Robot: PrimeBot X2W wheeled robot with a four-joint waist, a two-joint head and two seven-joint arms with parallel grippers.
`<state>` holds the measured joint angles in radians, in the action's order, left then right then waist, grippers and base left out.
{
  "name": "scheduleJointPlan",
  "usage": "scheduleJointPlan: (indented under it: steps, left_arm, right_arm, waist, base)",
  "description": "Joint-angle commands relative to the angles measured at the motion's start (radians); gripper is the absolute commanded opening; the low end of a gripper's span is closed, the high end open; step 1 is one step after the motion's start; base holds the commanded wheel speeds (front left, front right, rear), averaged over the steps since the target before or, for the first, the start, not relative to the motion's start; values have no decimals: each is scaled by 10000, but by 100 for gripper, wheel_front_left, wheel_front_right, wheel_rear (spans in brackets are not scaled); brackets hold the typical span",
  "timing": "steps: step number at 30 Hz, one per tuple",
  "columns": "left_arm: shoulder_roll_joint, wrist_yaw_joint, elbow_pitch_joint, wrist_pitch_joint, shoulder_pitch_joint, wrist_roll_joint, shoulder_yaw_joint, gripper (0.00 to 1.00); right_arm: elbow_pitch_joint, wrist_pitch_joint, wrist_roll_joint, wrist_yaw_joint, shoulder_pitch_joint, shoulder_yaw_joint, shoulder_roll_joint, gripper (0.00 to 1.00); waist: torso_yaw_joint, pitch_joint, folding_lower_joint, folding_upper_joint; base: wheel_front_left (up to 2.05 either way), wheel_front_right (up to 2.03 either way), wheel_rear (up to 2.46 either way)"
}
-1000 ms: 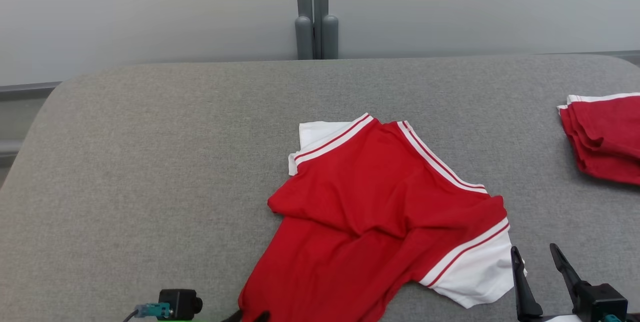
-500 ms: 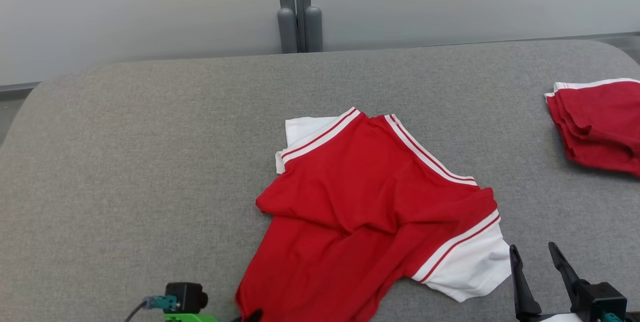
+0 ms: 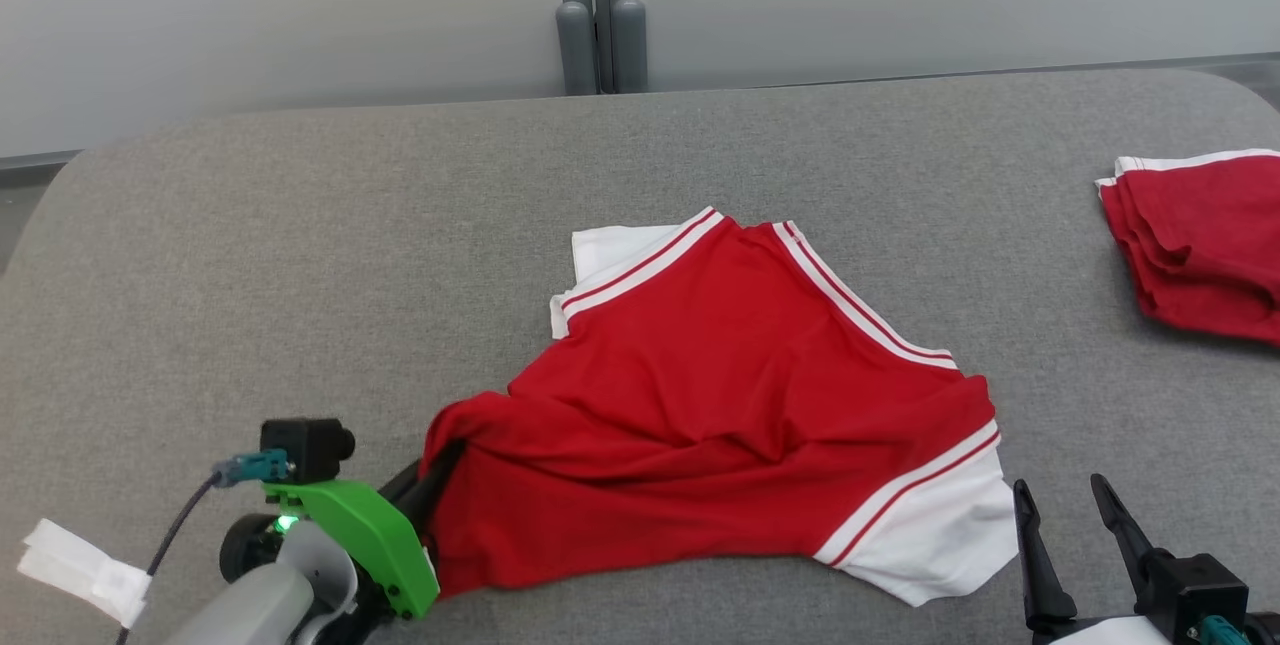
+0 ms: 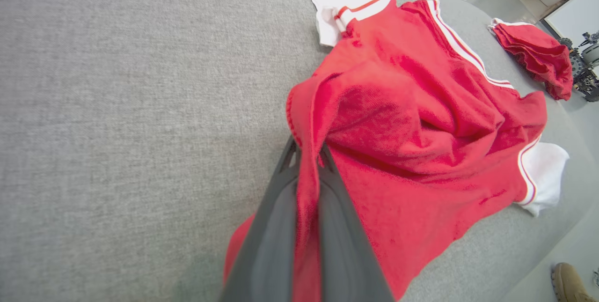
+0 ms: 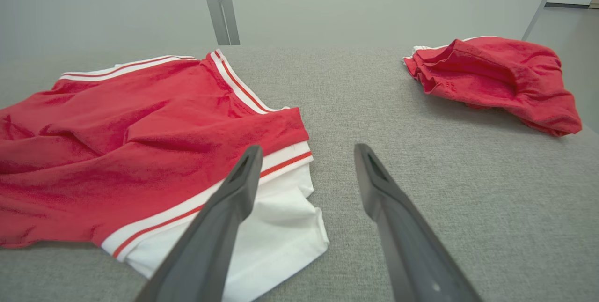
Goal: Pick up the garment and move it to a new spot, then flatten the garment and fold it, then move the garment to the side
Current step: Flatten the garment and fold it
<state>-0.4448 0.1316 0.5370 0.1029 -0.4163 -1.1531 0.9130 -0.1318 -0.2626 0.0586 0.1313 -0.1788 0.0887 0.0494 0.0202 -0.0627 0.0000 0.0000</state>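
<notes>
**Garment** point(image 3: 720, 395): a red shirt with white sleeves and striped trim. It lies crumpled on the grey padded table point(image 3: 300, 275), about mid-table and toward the near edge in the head view.

**Left gripper** point(image 3: 445, 460): sits at the garment's near left corner.
- The two dark fingers point(image 4: 262, 227) are pressed together, with a fold of the red hem pinched between them.
- In the left wrist view the cloth runs down the narrow gap between them and gathers into a raised ridge just past the tips.
- From this pinched corner the rest of the garment spreads away to the right and toward the far side, resting on the table.
- I cannot tell whether the held corner is clear of the surface.

**Right gripper** point(image 3: 1060, 490): fingers point(image 5: 220, 227) stand wide apart, with nothing between them.
- It is just beside the garment's near right white sleeve point(image 3: 940, 545), low over the table.
- In the right wrist view one finger overlaps the sleeve's edge and the other lies over bare table.
- Contact with the sleeve cannot be judged.

**Second red garment** point(image 3: 1200, 245): folded in a small pile at the table's far right, well apart from the first garment and from both grippers.
</notes>
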Motion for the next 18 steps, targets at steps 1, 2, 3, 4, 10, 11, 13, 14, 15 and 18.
scheduleJointPlan:
  steps: [1,2,3,4,10,11,13,14,15,18]
  left_arm:
    - [-57,-17,264,162,-319,147,-56,0]
    - [-18,-17,507,238,-471,184,-48,0]
    - [29,-17,677,275,-567,166,-14,0]
    - [94,-17,913,260,-663,104,20,0]
    - [250,-16,2051,774,-656,-35,-13,100]
    - [271,-41,2207,955,-582,3,-59,100]
    - [279,-202,2465,1396,-447,256,-254,100]
    - [250,-379,2557,1540,-375,373,-464,100]
    - [232,-517,2572,1590,-265,513,-672,100]
    - [133,-1281,1459,1617,384,1791,-2686,100]
  right_arm:
    - [-39,-29,29,-12,125,-21,25,100]
    - [-61,-29,33,-12,141,-47,25,100]
    - [-76,-29,35,-12,152,-73,25,100]
    - [-96,-29,42,-12,159,-100,25,100]
    - [-126,-29,86,-12,201,-98,26,100]
    - [-119,-29,91,-12,187,-84,25,100]
    - [-85,-29,79,-12,125,-48,23,100]
    - [-52,-29,73,-12,92,-19,25,100]
    - [-23,-29,72,-12,80,11,25,100]
    - [141,-29,73,-12,22,222,26,100]
  waist:
    - [-28,11,0,0]
    - [-58,25,0,0]
    - [-88,39,0,0]
    - [-125,54,0,0]
    - [-342,85,0,0]
    - [-352,96,0,0]
    - [-350,121,0,0]
    - [-337,134,0,0]
    - [-318,155,0,0]
    - [-178,238,0,0]
  base:
    - [0,0,0]
    - [0,0,0]
    - [0,0,0]
    - [0,0,0]
    - [0,0,0]
    - [0,0,0]
    - [0,0,0]
    - [0,0,0]
    - [0,0,0]
    - [0,0,0]
